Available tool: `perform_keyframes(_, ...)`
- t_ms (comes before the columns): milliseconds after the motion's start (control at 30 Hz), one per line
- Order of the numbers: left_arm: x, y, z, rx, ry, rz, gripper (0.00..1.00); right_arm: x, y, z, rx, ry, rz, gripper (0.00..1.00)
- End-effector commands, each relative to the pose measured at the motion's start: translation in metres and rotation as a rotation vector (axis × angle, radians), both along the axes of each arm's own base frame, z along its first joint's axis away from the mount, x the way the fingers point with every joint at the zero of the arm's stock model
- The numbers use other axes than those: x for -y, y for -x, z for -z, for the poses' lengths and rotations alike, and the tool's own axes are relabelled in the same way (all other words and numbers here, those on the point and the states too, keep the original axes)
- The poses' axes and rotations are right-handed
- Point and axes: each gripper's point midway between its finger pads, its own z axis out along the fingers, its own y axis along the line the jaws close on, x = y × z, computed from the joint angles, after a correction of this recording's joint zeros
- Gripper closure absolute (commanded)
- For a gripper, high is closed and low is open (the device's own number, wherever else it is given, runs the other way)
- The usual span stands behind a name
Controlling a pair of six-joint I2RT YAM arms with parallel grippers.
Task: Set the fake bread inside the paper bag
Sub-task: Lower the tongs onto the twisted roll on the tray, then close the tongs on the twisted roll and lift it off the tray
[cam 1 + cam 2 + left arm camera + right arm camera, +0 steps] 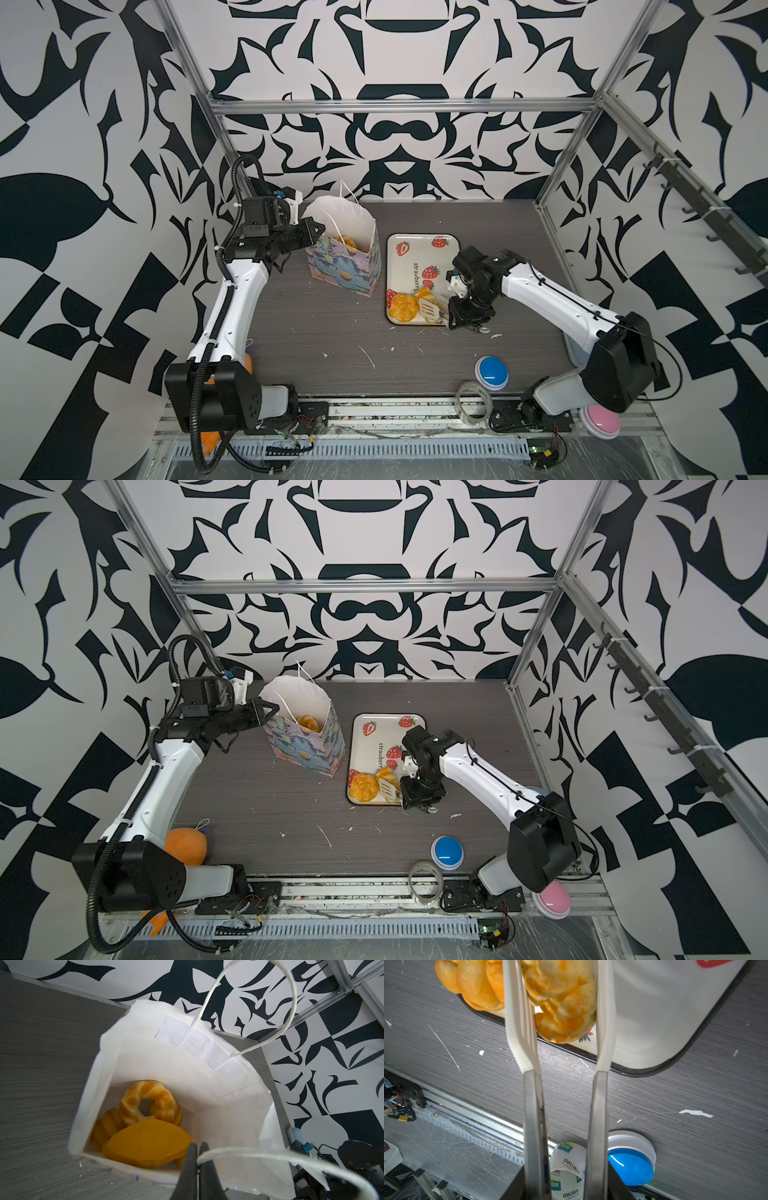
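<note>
while the right gripper [459,312] squeezes white tongs [519,1022] around 1 fake bread [564,1001] at the strawberry tray [419,253] edge, a weak pinch could drop it short of the paper bag [345,270]; the left gripper [197,1147], clamped on its cord handle [249,1152], might tip it.

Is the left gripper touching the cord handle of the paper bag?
Touching. In the left wrist view the left gripper is shut on the cord handle, which comes out from between its closed fingertips.
</note>
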Motion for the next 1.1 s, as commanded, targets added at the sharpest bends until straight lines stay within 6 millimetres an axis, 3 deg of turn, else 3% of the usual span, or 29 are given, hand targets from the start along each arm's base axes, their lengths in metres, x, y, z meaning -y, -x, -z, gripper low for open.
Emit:
perform_keyframes(0,0.005,0.003,0.010,-0.037,0.016,0.020,0.98,-0.003,-0.012,-0.014,0.073,-0.009,-0.008,0.57)
perform_keyframes(500,0.004,0.003,0.009,-0.033,0.015,0.019,0.98,-0.007,-0.032,-0.045,0.202,-0.037,-0.001,0.64)
perform_keyframes(1067,0.003,0.003,0.009,-0.030,0.007,0.014,0.98,-0.056,-0.077,-0.134,0.430,-0.307,-0.015,0.65)
